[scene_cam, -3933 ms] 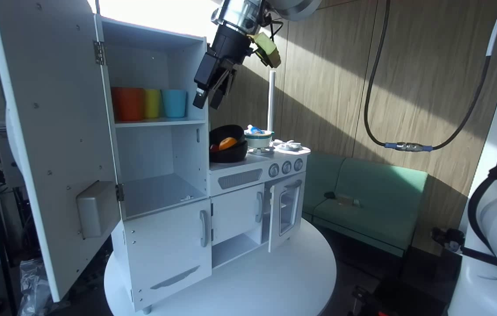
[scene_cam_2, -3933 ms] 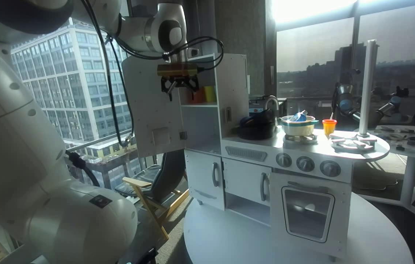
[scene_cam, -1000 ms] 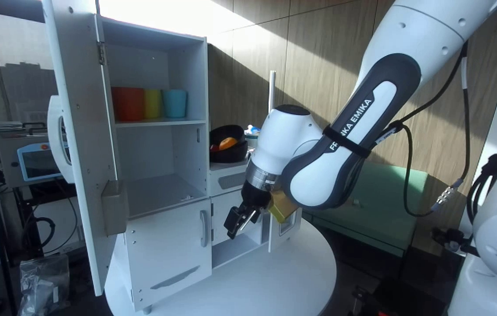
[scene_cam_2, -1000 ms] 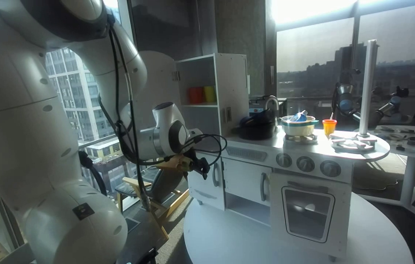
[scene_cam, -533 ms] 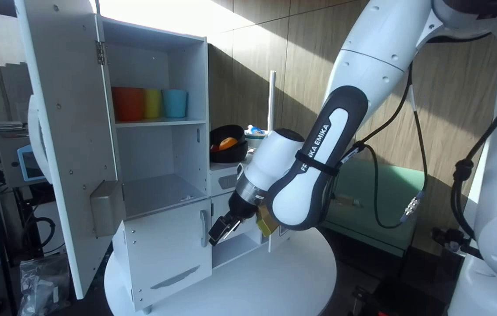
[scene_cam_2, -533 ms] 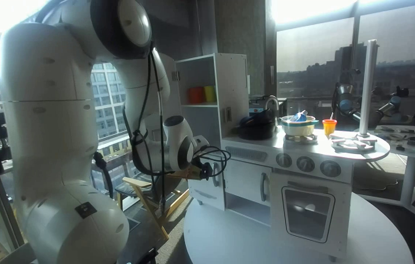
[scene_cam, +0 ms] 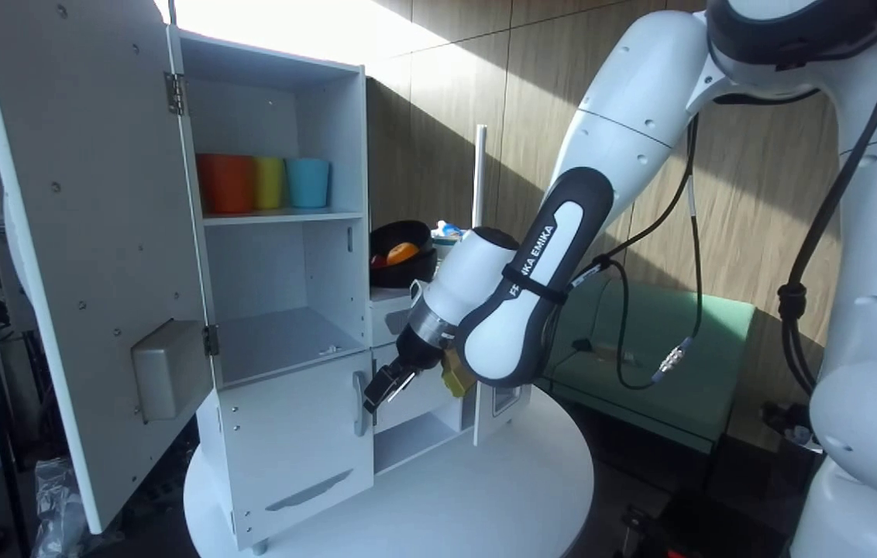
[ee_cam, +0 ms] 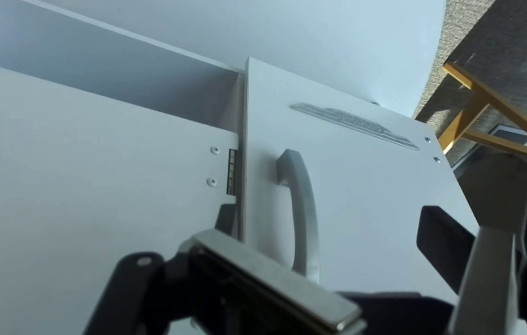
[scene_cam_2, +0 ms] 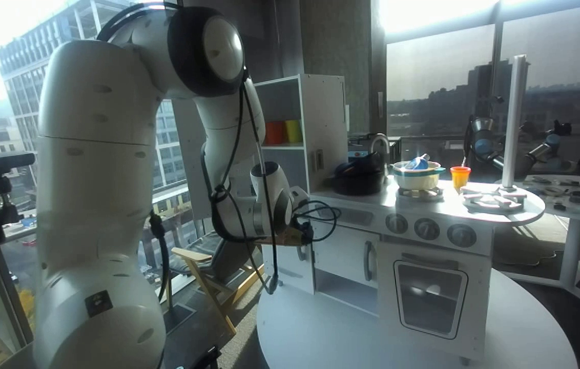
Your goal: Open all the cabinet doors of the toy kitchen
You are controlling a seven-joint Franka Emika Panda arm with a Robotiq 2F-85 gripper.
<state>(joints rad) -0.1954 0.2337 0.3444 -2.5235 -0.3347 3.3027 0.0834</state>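
Observation:
The white toy kitchen (scene_cam_2: pixel 323 133) shows in both exterior views. Its tall upper fridge door (scene_cam: pixel 90 256) stands wide open. The lower fridge door (scene_cam: pixel 291 442) is shut; its curved grey handle (ee_cam: pixel 305 209) shows in the wrist view. The middle door (scene_cam_2: pixel 341 253) is shut above an open shelf. The windowed oven door (scene_cam_2: pixel 431 297) stands ajar, its gap showing in an exterior view. My gripper (scene_cam: pixel 378 395) is at the lower fridge door's handle. In the wrist view the gripper (ee_cam: pixel 333 228) is open, one finger on each side of the handle; contact cannot be told.
The kitchen stands on a round white table (scene_cam: pixel 500 480). Coloured cups (scene_cam: pixel 225 184) stand on the upper shelf. Black pans (scene_cam: pixel 404 267), a pot (scene_cam_2: pixel 417 177) and an orange cup (scene_cam_2: pixel 460 177) stand on the counter. A wooden-framed chair (scene_cam_2: pixel 203 271) stands beside the table.
My arm has come down from high by the fridge to the lower door's handle. The upper door has swung wider open over the last second, back to its place of several seconds ago.

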